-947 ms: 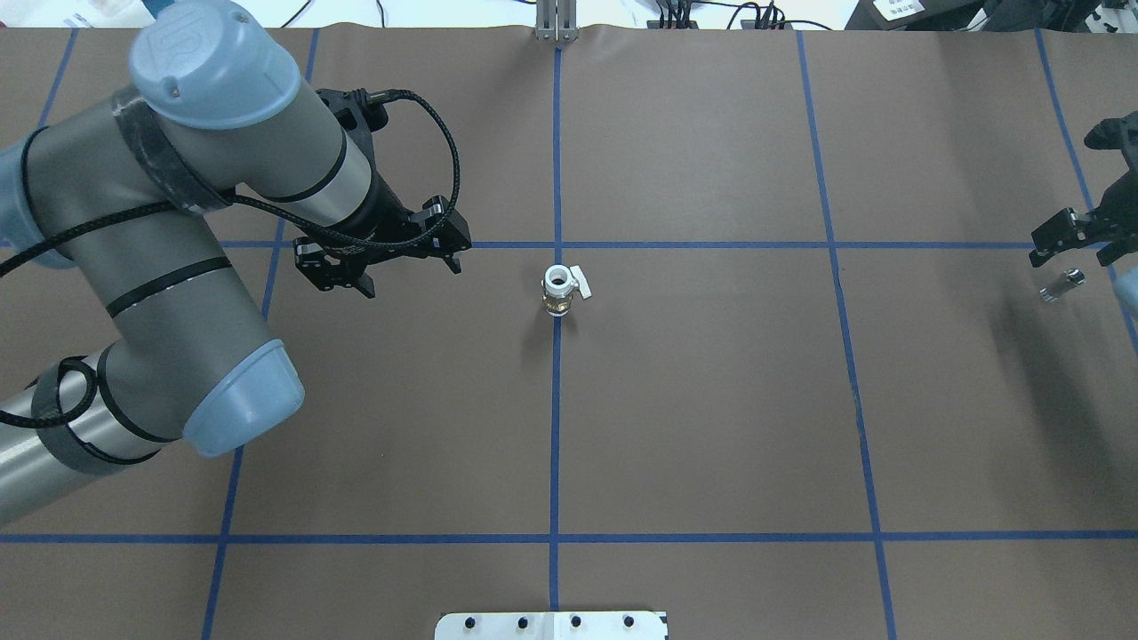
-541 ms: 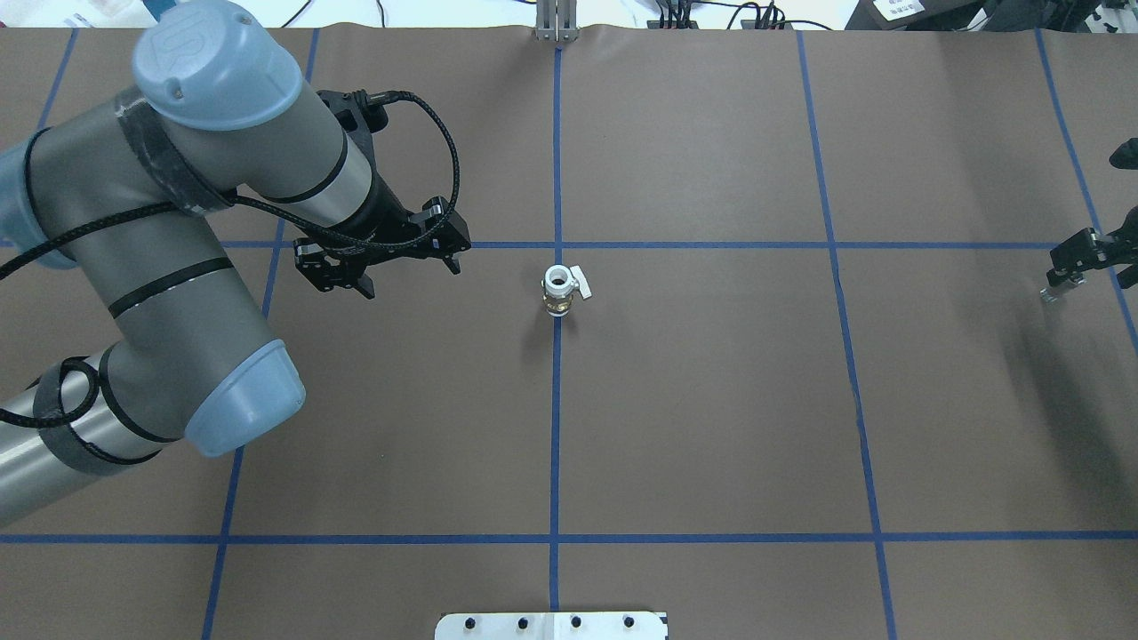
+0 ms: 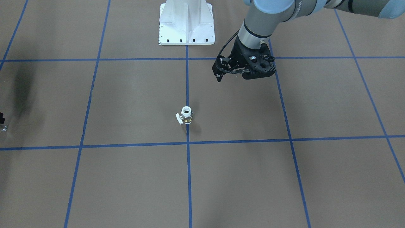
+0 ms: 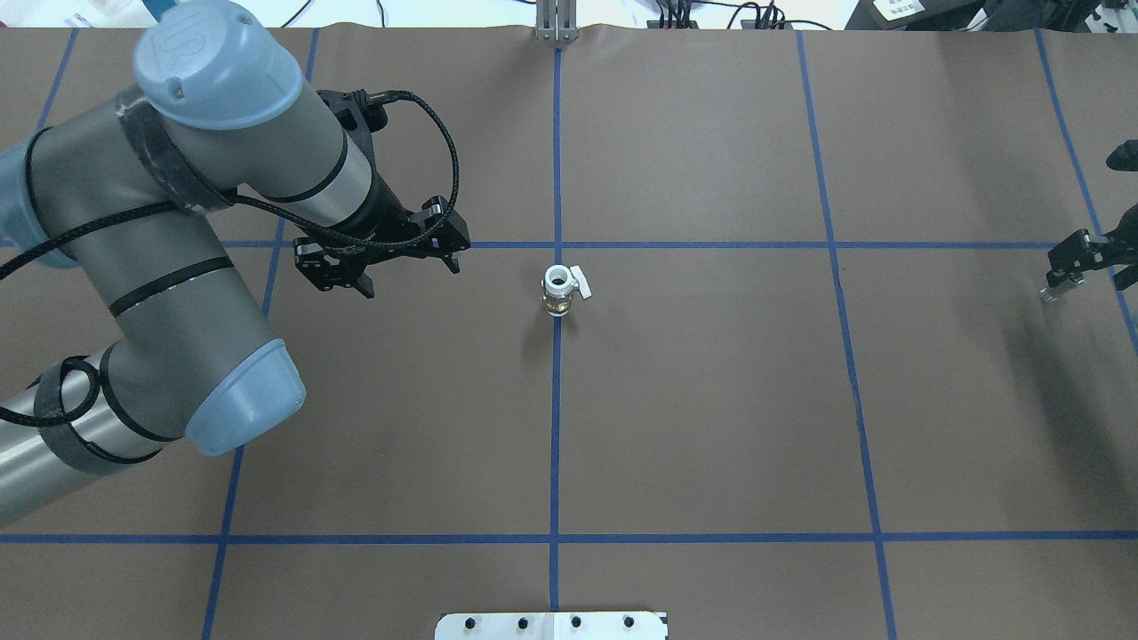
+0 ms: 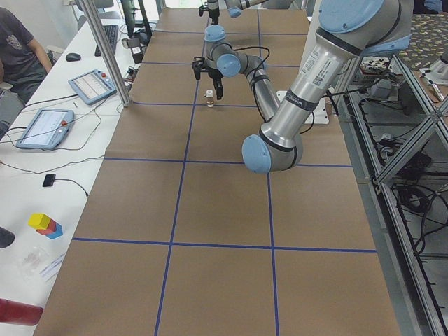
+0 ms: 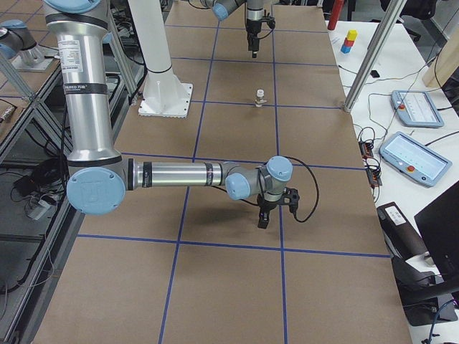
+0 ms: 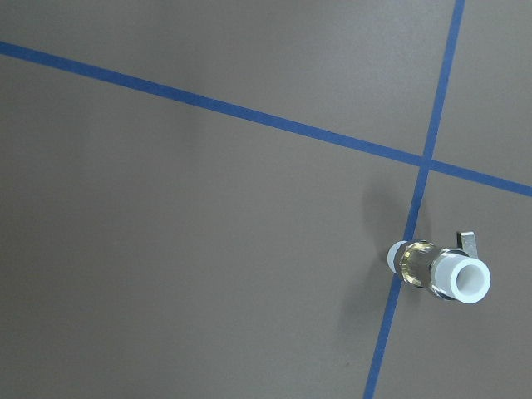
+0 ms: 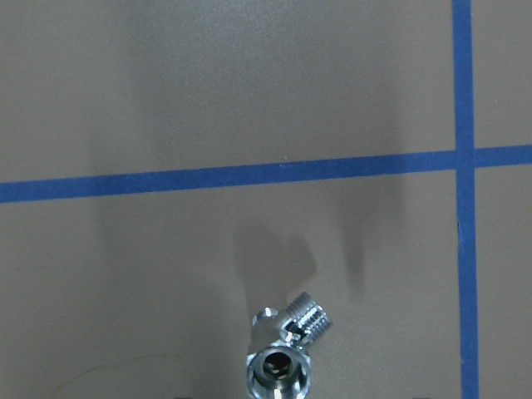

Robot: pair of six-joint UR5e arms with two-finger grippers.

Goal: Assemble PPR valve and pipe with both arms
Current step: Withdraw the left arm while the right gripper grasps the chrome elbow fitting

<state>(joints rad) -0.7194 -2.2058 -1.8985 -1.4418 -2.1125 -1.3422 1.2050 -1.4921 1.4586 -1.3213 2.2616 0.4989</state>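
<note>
— Where is the PPR valve [image 4: 558,289] sitting?
— It is standing upright in the middle of the surface [image 4: 711,400], on a blue line [image 4: 555,427]. The left gripper [image 4: 412,276] is hovering well to its left, jaws spread and empty.
— And the pipe [image 8: 283,357]?
— It is sitting at the right edge, right gripper [image 4: 1098,267] reaching down over it; I cannot tell whether those jaws are pinching it

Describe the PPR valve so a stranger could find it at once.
On the brown table, follow the middle blue tape line away from the white pedestal. The PPR valve stands upright on it, white with a brass middle, unlike the all-silver pipe.
</note>
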